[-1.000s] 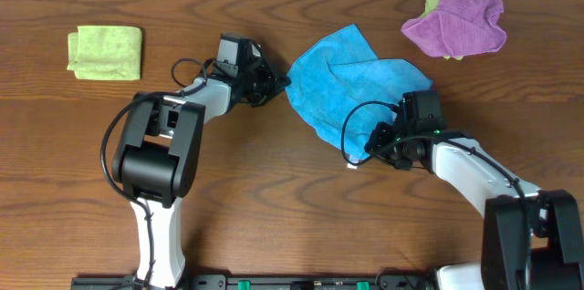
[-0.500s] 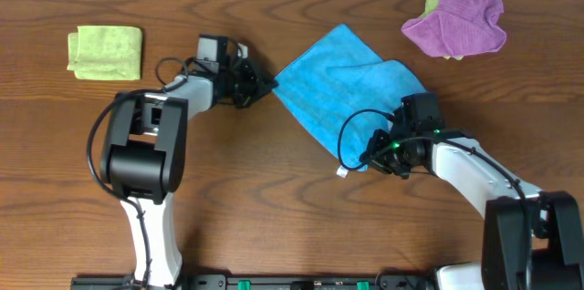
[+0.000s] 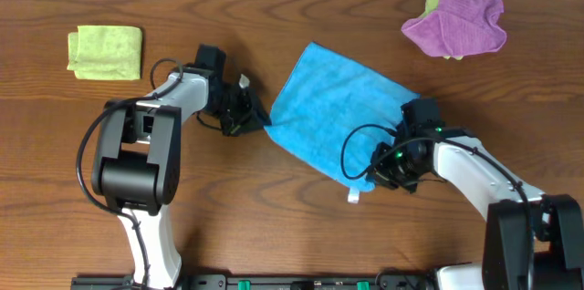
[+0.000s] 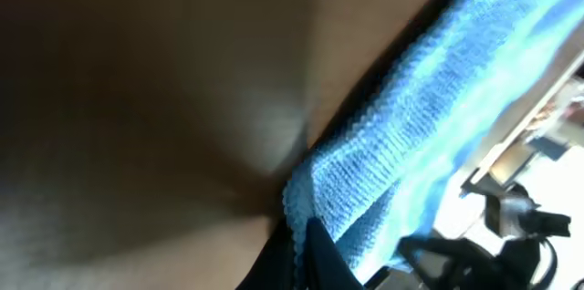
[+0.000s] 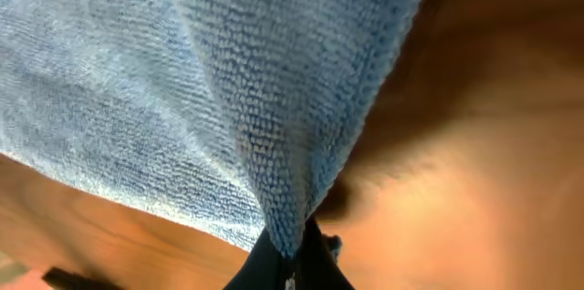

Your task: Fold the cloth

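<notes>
A blue cloth (image 3: 333, 112) lies spread as a slanted rectangle in the middle of the wooden table. My left gripper (image 3: 257, 119) is shut on its left corner; the left wrist view shows the blue cloth's edge (image 4: 401, 135) pinched between the dark fingers (image 4: 306, 249). My right gripper (image 3: 376, 170) is shut on the cloth's lower right corner; the right wrist view shows the cloth (image 5: 228, 80) hanging from the closed fingertips (image 5: 290, 252) just above the table. A white tag (image 3: 353, 197) sticks out at the cloth's lower edge.
A folded yellow-green cloth (image 3: 105, 51) lies at the far left. A crumpled purple cloth (image 3: 456, 22) over a bit of yellow-green cloth lies at the back right. Bare wood (image 3: 274, 226) fills the front of the table.
Both grippers pulled the blue cloth's corners apart and toward the front. The left gripper moved left then down, and the cloth went from bunched with a fold to spread flat.
</notes>
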Available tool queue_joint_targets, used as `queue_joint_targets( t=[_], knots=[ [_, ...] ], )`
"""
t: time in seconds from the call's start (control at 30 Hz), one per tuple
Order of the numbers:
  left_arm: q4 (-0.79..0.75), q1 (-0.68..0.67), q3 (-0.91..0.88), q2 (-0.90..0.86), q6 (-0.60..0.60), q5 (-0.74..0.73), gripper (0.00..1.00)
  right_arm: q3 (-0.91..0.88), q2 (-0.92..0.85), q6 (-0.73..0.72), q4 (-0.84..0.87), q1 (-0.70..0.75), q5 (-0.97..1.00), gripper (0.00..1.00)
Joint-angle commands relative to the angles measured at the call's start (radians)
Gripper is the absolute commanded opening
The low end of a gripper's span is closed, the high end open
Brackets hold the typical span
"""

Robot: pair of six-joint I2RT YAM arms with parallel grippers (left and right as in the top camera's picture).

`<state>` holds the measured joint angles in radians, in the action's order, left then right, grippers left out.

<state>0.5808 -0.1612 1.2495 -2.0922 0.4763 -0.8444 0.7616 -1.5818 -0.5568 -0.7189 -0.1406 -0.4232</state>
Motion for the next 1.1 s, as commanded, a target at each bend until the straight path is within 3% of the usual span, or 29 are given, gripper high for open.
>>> queue_joint_targets(
  t=[0.0,0.27,0.53,0.83,0.9,1.0,1.07],
  knots=[
    [0.073,0.003,-0.001,0.033,-0.122,0.036,0.06,0.040,0.025,0.063,-0.042,0.001,0.094,0.01],
    [0.181,-0.029,-0.009,0.034,-0.161,0.047,0.06,0.044,0.073,0.144,-0.035,0.008,0.263,0.01],
    [0.147,-0.036,-0.087,0.034,-0.094,0.064,0.06,0.044,0.062,0.169,0.077,0.066,0.272,0.01],
    [0.060,-0.101,-0.137,0.034,-0.040,0.032,0.06,0.044,0.052,0.169,0.056,0.135,0.292,0.01],
    [0.053,-0.109,-0.137,0.034,-0.030,0.031,0.06,0.044,0.052,0.167,0.048,0.134,0.292,0.09],
    [0.058,-0.098,-0.137,0.047,-0.035,0.032,0.06,0.045,0.052,0.148,0.024,0.134,0.292,0.29],
    [0.058,-0.084,-0.137,0.067,-0.045,0.032,0.06,0.052,0.052,0.142,0.001,0.134,0.285,0.31]
  ],
)
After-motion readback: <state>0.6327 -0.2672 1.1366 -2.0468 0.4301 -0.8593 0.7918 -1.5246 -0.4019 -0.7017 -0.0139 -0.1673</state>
